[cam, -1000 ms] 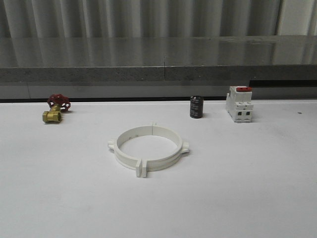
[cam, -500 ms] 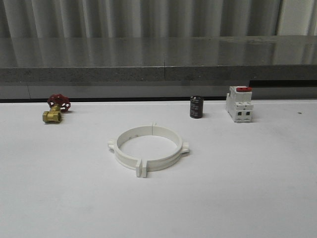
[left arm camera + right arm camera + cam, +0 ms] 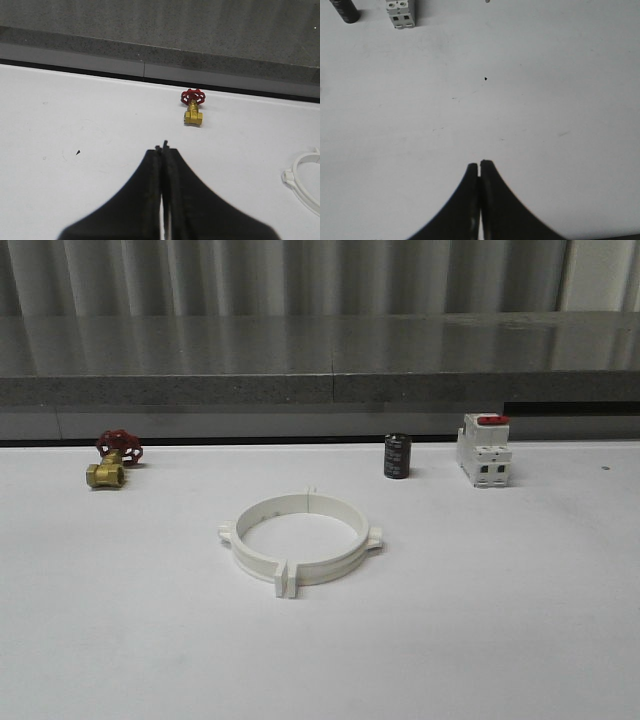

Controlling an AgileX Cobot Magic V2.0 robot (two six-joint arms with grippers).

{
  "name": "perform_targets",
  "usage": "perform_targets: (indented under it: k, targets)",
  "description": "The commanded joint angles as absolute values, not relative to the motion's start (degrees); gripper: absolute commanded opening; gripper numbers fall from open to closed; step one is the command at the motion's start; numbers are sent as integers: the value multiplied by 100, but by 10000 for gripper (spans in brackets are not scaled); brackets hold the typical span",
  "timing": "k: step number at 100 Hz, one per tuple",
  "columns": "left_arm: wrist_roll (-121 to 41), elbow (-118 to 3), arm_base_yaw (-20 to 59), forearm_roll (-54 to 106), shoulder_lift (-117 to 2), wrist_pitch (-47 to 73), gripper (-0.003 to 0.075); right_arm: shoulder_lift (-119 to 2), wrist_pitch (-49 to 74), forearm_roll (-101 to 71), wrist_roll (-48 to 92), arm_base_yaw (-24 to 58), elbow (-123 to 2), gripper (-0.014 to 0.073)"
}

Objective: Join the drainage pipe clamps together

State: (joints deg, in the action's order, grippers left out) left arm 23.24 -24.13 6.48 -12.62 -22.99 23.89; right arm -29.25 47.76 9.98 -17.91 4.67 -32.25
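Note:
The two white drainage pipe clamps (image 3: 300, 540) lie in the middle of the white table, set together as one ring with their end flanges meeting at the near side and at the far side. An edge of that ring (image 3: 304, 177) shows in the left wrist view. My left gripper (image 3: 162, 148) is shut with nothing in it, above bare table well to the side of the ring. My right gripper (image 3: 479, 163) is shut and empty too, over bare table with the clamps out of its view.
A brass valve with a red handwheel (image 3: 112, 460) sits at the back left. A black cylinder (image 3: 397, 456) and a white switch with a red top (image 3: 484, 449) stand at the back right. A grey ledge (image 3: 320, 390) runs behind the table.

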Motion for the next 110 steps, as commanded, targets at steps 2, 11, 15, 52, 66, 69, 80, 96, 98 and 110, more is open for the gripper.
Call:
perform_targets:
  k: [2,11,15,52,66,69,80,96,98,110]
  targets:
    - [2318,-2563,633,-1299,-2336,1974,-20,-2925,4479,1044,-1713,422,-3366,-69]
    - [2318,-2563,633,-1299,-2336,1974,-20,-2925,4479,1044,-1713,422,-3366,-69]
    - [2318,-2563,633,-1299,-2336,1974,-20,-2925,4479,1044,-1713,422,-3366,-69]
    - [2318,-2563,633,-1299,-2336,1974,-20,-2925,4512,1044,-1713,433,-3366,-69]
    - [2318,-2563,633,-1299,-2336,1974,-20,-2925,4475,1044,-1708,433,-3366,-69]
    - [2318,-2563,633,-1299,-2336,1974,-20,-2925,4437,1044,-1708,433,-3366,-69]
    - [2318,-2563,633,-1299,-2336,1974,-20,-2813,4010,1049,-1603,433,-3327,-69]
    - [2318,-2563,633,-1299,-2336,1974,-20,-2411,2894,1018,-1247,428,-2920,-69]
    - [2318,-2563,633,-1299,-2336,1974,-20,-2348,2777,983,-1181,420,-2839,-69]
    - [2318,-2563,633,-1299,-2336,1974,-20,-1955,2248,513,-794,180,-2381,-69]
